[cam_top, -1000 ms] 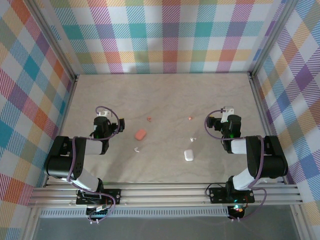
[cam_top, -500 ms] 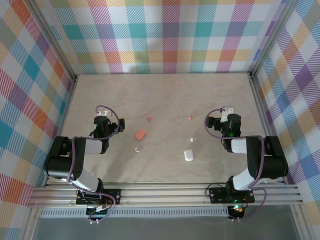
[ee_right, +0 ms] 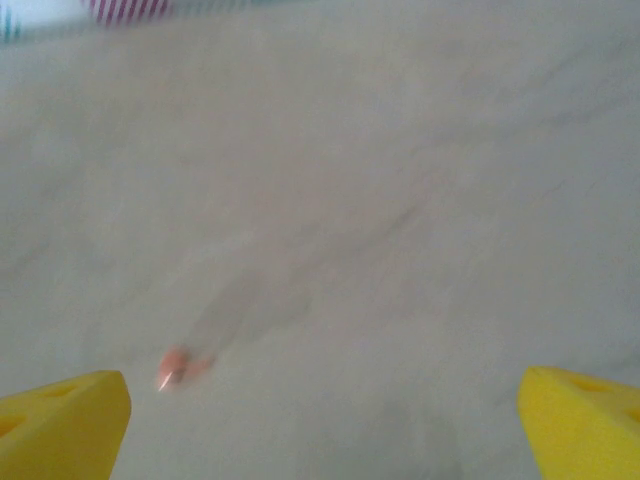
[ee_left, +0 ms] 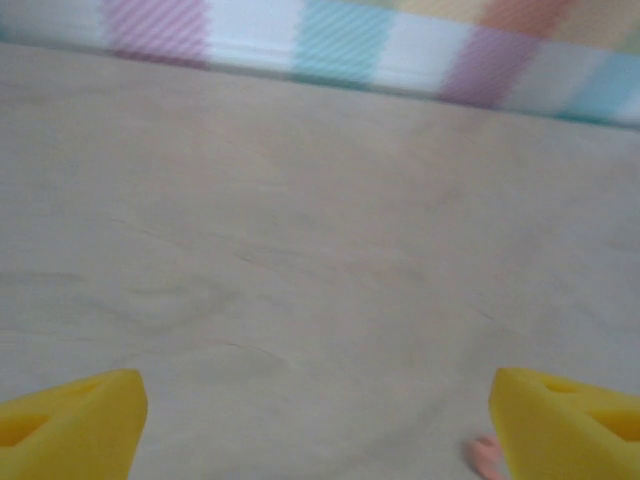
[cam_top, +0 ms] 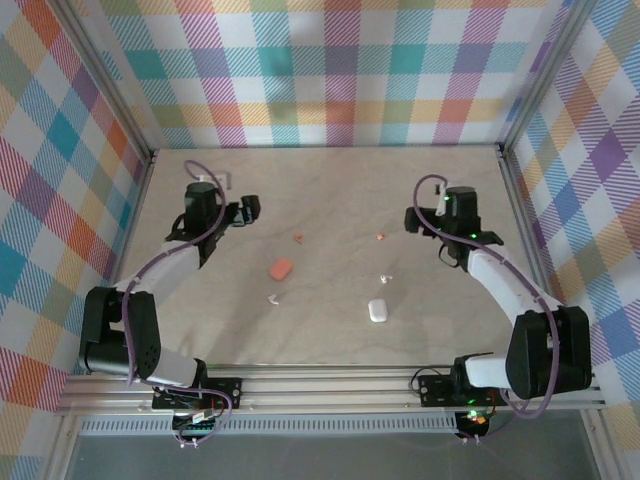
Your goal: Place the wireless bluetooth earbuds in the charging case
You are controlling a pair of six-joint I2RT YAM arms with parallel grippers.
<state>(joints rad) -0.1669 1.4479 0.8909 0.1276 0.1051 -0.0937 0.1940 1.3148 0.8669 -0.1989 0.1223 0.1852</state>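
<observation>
From overhead I had the left claw (cam_top: pixel 245 208) out over the far left of the bench (cam_top: pixel 330 180) and the right claw (cam_top: pixel 416 222) out over the far right, both holding nothing. In the left wrist view its yellow fingertips (ee_left: pixel 70 420) stood wide apart above bare bench, with a small pinkish piece (ee_left: pixel 483 456) at the bottom edge just beside one tip, too blurred for me to name. The right claw's tips were spread just as wide, and a reddish-orange earbud (ee_right: pixel 175 362) lay on the bench ahead of them, nearer one tip, untouched. Overhead, that earbud sat near the right claw, and a second reddish-orange earbud (cam_top: pixel 298 238) lay between the two claws, nearer the left one. Closer to the arm bases were the orange case (cam_top: pixel 281 269) with one white earbud (cam_top: pixel 272 298) near it, and the white case (cam_top: pixel 377 310) with another white earbud (cam_top: pixel 386 278) near it, all lying loose and apart from one another.
</observation>
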